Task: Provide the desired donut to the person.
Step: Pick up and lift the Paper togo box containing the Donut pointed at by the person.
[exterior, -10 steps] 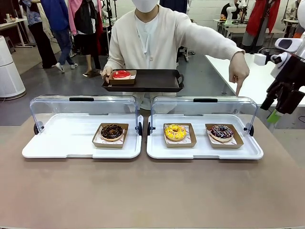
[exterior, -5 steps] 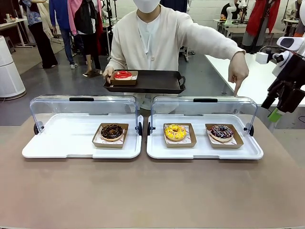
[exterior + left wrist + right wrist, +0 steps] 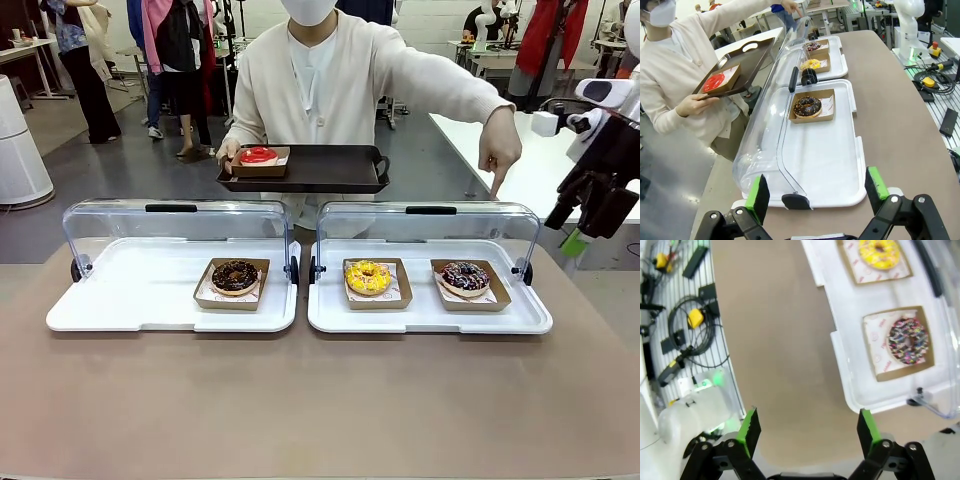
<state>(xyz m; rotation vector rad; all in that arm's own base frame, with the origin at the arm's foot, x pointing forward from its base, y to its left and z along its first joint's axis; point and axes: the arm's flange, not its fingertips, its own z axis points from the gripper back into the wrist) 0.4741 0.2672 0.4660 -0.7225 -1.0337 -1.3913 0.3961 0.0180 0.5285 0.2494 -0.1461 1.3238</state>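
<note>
1. since a moment ago the dark tray in the person's hand has edged up and slightly right, and the red donut has ridden along on it. the right arm has shifted a little at the table's right edge. the donuts in the two cases lie as they did.
2. the left gripper hangs beyond the left end of the left case, jaws spread wide and holding nothing.
3. in that case, toward its right side, a chocolate donut sits in a brown card tray.
4. the right case holds two donuts, a yellow donut on the left and a sprinkled donut on the right. the sprinkled one has dark icing flecked with coloured bits and sits on printed paper in its own card tray.
5. the person's pointing hand aims its index finger down, just behind the raised clear lid and roughly above the sprinkled donut. that is most likely the one wanted.
6. the right gripper is released and empty, raised off the case's right end.
7. the sprinkled donut lies to the right gripper's left and lower, so the right arm is much the nearer. the donut is round and has no long axis. its near-square tray sits roughly square with the case's edges, and the robot's side of the case is open.
</note>
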